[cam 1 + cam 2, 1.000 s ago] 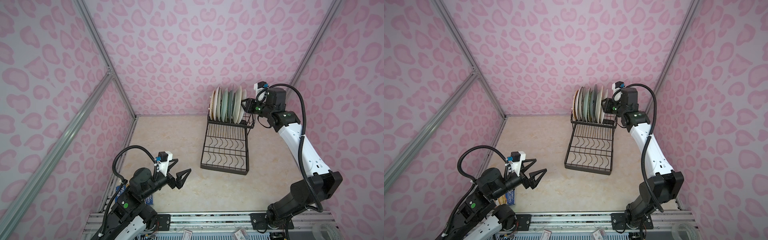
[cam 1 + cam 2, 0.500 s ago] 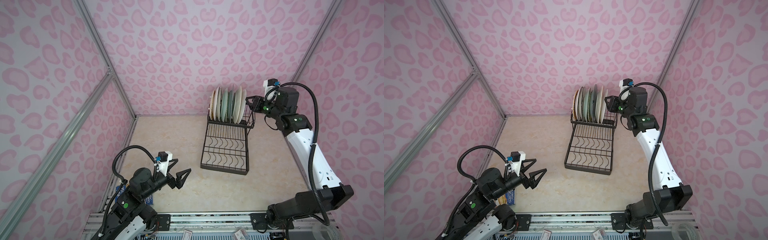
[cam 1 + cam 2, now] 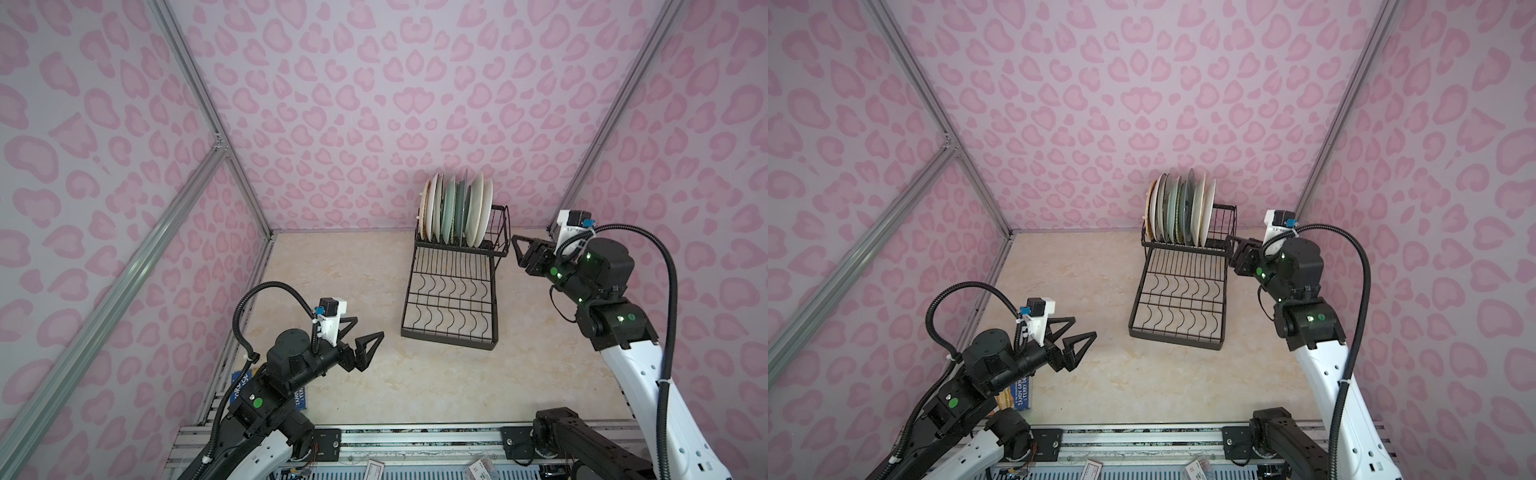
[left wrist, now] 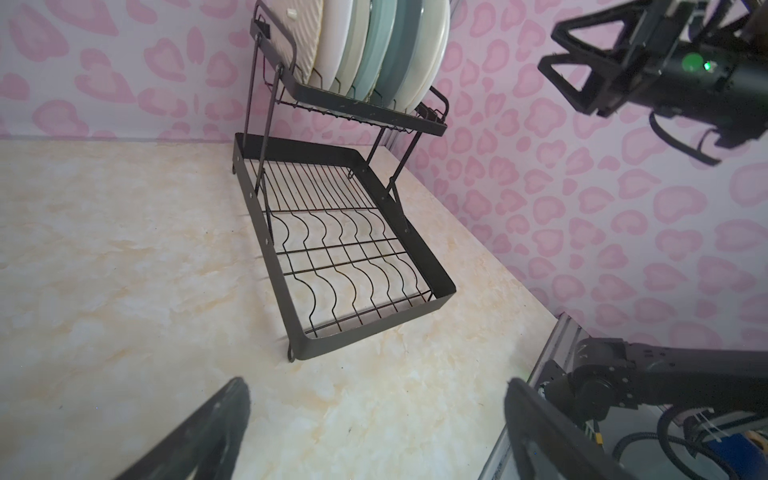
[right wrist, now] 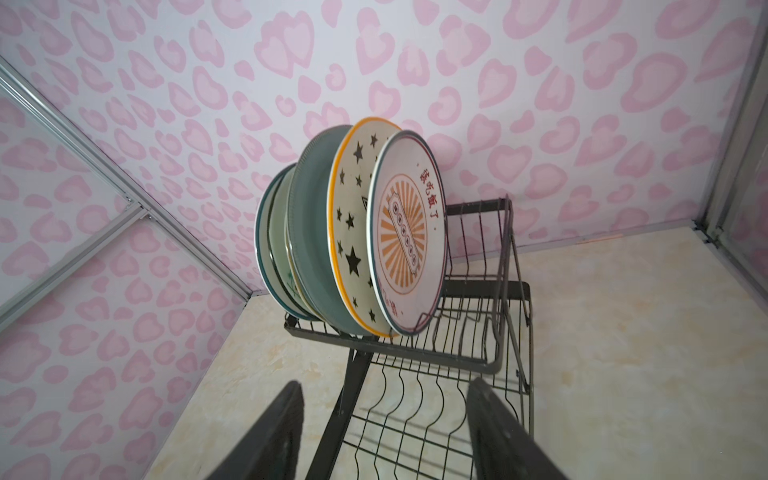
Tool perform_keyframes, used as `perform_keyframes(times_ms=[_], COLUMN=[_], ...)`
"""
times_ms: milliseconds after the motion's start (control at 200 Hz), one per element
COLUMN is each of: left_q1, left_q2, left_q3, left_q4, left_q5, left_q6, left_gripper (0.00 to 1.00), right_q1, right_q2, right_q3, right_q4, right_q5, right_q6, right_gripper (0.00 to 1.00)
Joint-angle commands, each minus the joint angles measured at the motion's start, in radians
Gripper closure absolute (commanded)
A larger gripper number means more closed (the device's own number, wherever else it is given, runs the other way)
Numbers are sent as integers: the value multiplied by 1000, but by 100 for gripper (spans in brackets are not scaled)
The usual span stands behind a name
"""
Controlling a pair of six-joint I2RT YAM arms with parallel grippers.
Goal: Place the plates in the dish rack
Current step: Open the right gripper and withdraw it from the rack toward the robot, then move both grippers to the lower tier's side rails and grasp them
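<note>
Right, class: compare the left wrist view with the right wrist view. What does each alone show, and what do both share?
Left wrist only: the open left gripper and the whole bare lower tier of the dish rack. Right wrist only: printed faces, a sunburst plate next to a star plate. Both: plates on edge in the raised tier, and the open right gripper.

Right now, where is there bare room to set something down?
Bare table lies between the left gripper and the dish rack. The rack's lower tier holds nothing. Crowded: the upper tier, packed with plates, with the right gripper beside its right end.
</note>
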Motion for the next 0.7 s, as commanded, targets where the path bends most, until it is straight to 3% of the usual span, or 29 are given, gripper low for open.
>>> perform_keyframes(times_ms=[0,240,530,695], left_q1=[1,-10,-72,-91], left_q2=[50,375,821,1006], left_q3=[0,81,340,464], left_q4=[54,35,-31,-55], left_q5=[-48,-135,-315,-387], left_q6=[-126,-175,-119,-122], left_gripper=[1,5,12,22], right_q1=[-1,-1,46,47], right_q2=[-87,-189,-40,74], right_q3=[-142,-458,-580,-588], right_q4=[37,102,226,276], right_q5=[37,78,120,135], right_q6=[52,135,124,104], right_gripper=[37,36,38,42])
